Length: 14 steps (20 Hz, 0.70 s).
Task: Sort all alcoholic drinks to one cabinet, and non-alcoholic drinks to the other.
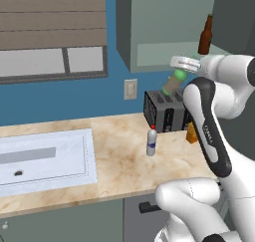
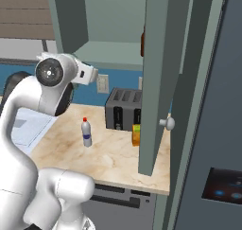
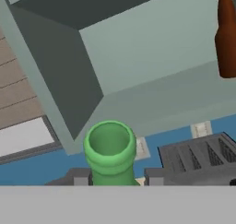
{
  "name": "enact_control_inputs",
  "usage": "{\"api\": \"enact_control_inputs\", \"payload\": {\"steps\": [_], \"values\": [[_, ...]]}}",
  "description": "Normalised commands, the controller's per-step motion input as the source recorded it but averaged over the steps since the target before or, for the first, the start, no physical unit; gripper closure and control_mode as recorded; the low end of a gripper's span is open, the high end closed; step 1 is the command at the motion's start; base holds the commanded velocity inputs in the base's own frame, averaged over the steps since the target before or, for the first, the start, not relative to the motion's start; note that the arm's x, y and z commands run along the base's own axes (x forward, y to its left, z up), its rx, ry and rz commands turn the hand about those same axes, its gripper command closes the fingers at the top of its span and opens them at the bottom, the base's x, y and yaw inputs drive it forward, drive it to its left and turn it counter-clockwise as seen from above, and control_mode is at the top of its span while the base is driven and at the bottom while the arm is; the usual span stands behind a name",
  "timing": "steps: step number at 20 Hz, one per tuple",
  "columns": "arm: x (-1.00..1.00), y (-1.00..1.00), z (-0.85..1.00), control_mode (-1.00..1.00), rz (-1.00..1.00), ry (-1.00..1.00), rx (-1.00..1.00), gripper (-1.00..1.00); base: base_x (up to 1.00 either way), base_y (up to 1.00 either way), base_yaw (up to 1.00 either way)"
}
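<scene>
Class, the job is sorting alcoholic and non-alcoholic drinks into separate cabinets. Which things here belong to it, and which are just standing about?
Belong to the job:
green glass bottle, held in the gripper
brown glass bottle, on the open cabinet shelf
white red-capped bottle
orange carton

Just standing about:
toaster
sink

Arm up, fingers clamped

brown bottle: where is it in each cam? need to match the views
Left base view: brown bottle at upper right, standing on the open cabinet's shelf, above the gripper.
Right base view: just a dark sliver at the cabinet door's edge, probably the bottle.
Hand view: top right, upright on the shelf.
Shared landmark: the toaster, below the cabinet.
</scene>
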Motion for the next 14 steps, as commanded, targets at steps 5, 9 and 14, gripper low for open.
{"api": "enact_control_inputs", "payload": {"steps": [5,9,14], "values": [[0.01,0.00,0.54,-1.00,-0.09,0.00,0.00,1.00,0.00,0.00,0.00],[0.00,0.00,0.46,-1.00,-0.08,0.00,0.00,1.00,0.00,0.00,0.00],[0.06,0.00,0.15,-1.00,-0.08,-0.02,-0.01,1.00,0.00,0.00,0.00]]}}
